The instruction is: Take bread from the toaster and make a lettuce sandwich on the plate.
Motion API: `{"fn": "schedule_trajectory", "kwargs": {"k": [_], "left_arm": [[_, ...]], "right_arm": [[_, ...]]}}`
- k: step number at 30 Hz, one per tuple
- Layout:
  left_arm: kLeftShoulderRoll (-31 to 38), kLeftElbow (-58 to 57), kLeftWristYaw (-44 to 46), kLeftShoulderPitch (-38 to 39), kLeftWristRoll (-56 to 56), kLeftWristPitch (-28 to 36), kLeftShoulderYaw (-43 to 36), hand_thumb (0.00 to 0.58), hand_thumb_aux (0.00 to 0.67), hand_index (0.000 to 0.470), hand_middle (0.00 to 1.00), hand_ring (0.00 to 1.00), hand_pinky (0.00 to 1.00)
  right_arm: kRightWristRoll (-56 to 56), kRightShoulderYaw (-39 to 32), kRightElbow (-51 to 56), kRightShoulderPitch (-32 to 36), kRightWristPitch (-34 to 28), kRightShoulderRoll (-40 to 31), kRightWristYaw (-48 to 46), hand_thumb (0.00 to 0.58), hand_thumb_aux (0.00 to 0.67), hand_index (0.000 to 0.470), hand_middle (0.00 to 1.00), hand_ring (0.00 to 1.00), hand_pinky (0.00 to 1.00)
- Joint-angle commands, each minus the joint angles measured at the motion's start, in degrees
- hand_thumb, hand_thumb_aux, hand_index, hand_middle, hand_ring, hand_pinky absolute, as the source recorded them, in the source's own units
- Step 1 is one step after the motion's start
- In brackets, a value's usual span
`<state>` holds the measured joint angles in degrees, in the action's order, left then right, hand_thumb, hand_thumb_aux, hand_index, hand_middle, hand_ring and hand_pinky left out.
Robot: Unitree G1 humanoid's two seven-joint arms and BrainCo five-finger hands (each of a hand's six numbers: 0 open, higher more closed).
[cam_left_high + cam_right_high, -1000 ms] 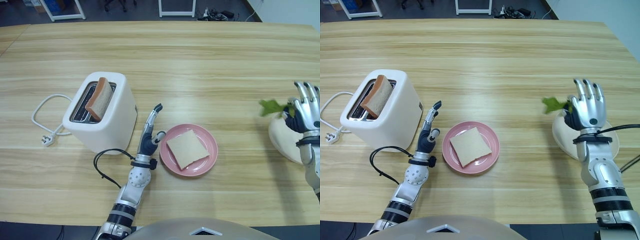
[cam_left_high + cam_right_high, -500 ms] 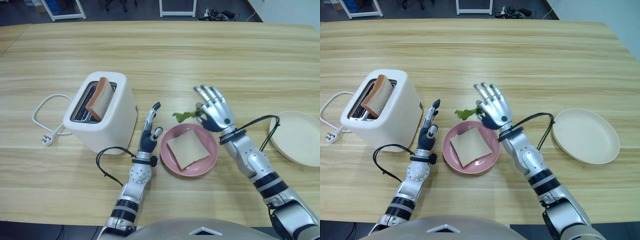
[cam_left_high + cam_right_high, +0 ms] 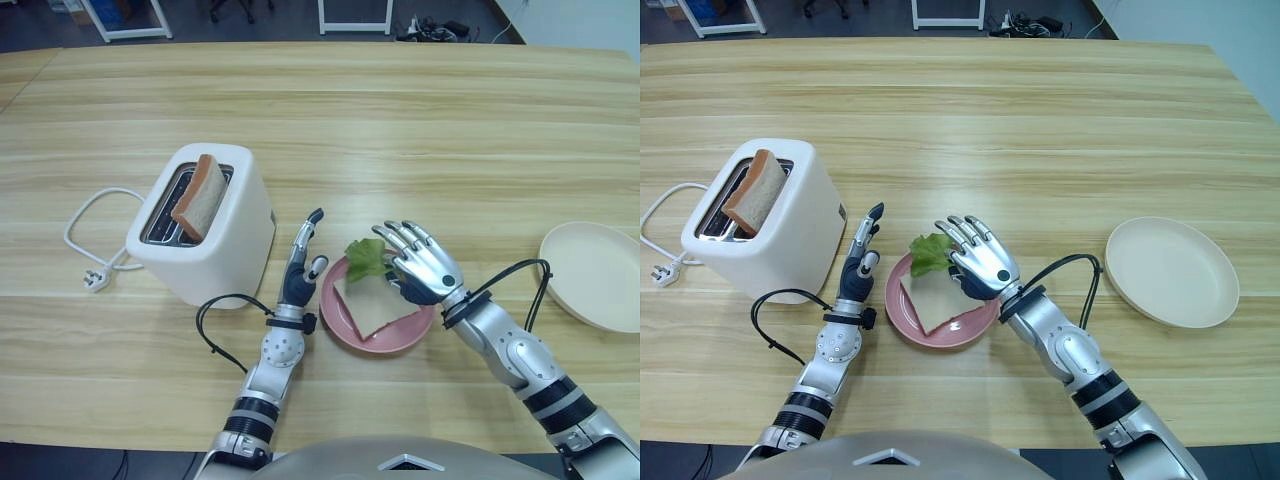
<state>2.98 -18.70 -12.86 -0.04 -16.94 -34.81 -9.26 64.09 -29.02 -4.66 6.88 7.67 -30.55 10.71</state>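
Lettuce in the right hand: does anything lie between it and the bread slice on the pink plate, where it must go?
Nothing visible does. The lettuce, held by the right hand, hangs over the far edge of the pink plate. The part of the bread slice that shows is bare.

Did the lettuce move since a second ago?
Yes. The lettuce went left, from over the cream plate to the far edge of the pink plate, by the right hand.
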Motion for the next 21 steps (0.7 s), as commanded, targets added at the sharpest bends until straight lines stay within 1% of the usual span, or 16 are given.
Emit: {"fn": "schedule_trajectory", "kwargs": {"k": [1,9,17,18,19,20,21], "left_arm": [[0.0,-1.5,0.1,-0.3,-0.7,0.2,-0.1,0.0,0.0,0.0,0.0,0.0,0.0],[-0.2,-2.8,-0.1,-0.4,-1.5,0.3,-0.4,0.0,0.0,0.0,0.0,0.0,0.0],[-0.3,-3.4,-0.5,-0.6,-1.9,0.3,-0.6,0.0,0.0,0.0,0.0,0.0,0.0],[-0.3,-3.5,-0.6,-0.7,-1.9,0.3,-0.6,0.0,0.0,0.0,0.0,0.0,0.0],[-0.3,-3.6,-0.6,-0.7,-2.0,0.2,-0.6,0.0,0.0,0.0,0.0,0.0,0.0],[-0.3,-3.7,-0.6,-0.7,-2.0,0.2,-0.6,0.0,0.0,0.0,0.0,0.0,0.0],[-0.3,-3.8,-0.7,-0.7,-2.1,0.2,-0.6,0.0,0.0,0.0,0.0,0.0,0.0]], "right_arm": [[-0.6,0.5,-2.6,-2.4,1.0,-1.0,-2.3,0.58,0.67,0.47,0.0,0.0,0.0],[-0.8,-0.8,-3.0,-5.6,4.7,-2.4,-6.6,0.58,0.67,0.47,0.0,0.0,0.0],[-1.4,-0.7,-3.2,-6.5,6.8,-1.9,-7.9,0.58,0.67,0.47,0.0,0.0,0.0],[-1.7,-0.6,-3.5,-6.7,7.2,-1.9,-8.0,0.579,0.646,0.453,0.0,0.0,0.0],[-1.9,-0.5,-3.7,-6.9,7.4,-1.9,-8.0,0.548,0.512,0.359,0.0,0.0,0.0],[-2.2,-0.2,-3.9,-7.0,7.6,-1.9,-7.9,0.464,0.37,0.26,0.0,0.0,0.0],[-2.5,0.2,-4.3,-7.2,7.7,-2.1,-7.9,0.0,0.0,0.0,0.0,0.0,0.0]]}}
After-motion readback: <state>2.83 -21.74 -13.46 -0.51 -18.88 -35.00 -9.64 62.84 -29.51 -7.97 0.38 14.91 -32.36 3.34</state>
